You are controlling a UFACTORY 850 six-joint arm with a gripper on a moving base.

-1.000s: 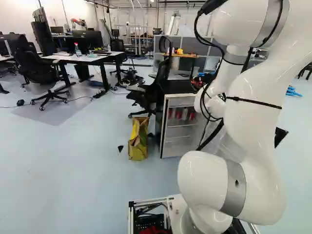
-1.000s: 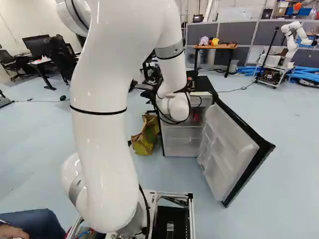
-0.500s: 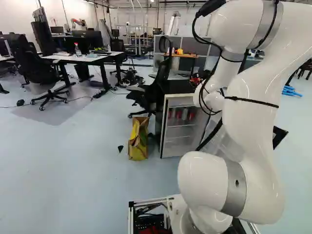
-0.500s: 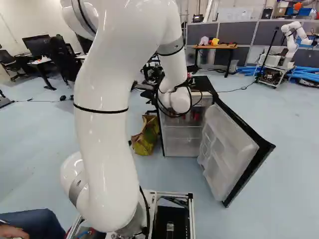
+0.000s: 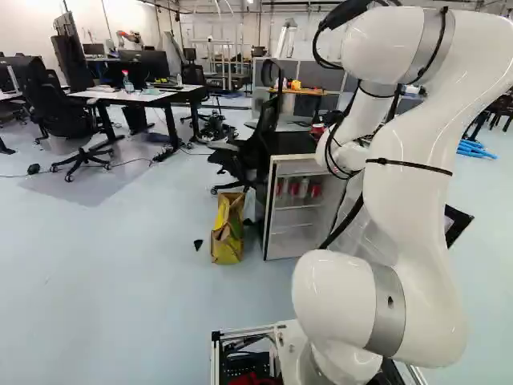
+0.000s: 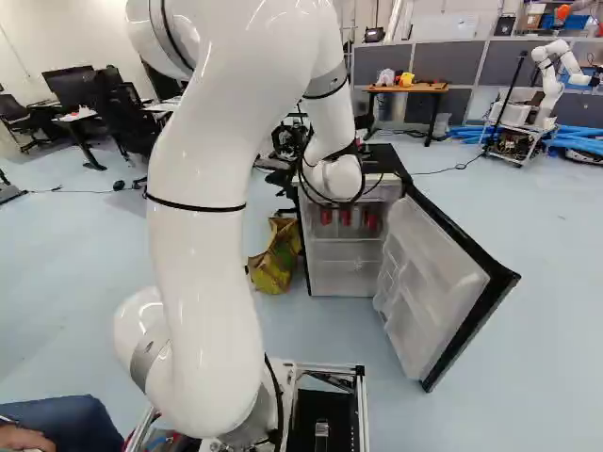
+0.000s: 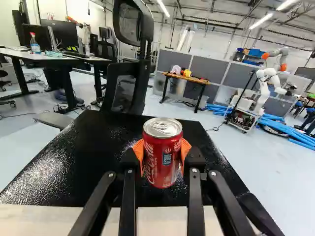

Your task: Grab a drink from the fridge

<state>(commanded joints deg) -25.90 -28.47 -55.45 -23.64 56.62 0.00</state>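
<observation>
Bag [image 5: 227, 233] left of fridge [image 5: 294, 228], cans [image 5: 293, 188] inside

The smooth white jointed arm [image 6: 203, 282] reaches farther ahead, its wrist end now higher in both base views, and the red metal can [image 7: 162, 160] held there has moved with it. In the right base view, the red-and-silver cans [image 6: 346, 217] inside the white-lined black fridge [image 6: 344, 275] now show more plainly below the wrist.

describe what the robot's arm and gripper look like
The arm is glossy white, with rounded segments, grey bands, thin black straps and loose black cables looping along its far part. The gripper is black, with two fingers on slim paired bars and bright orange pads.
</observation>
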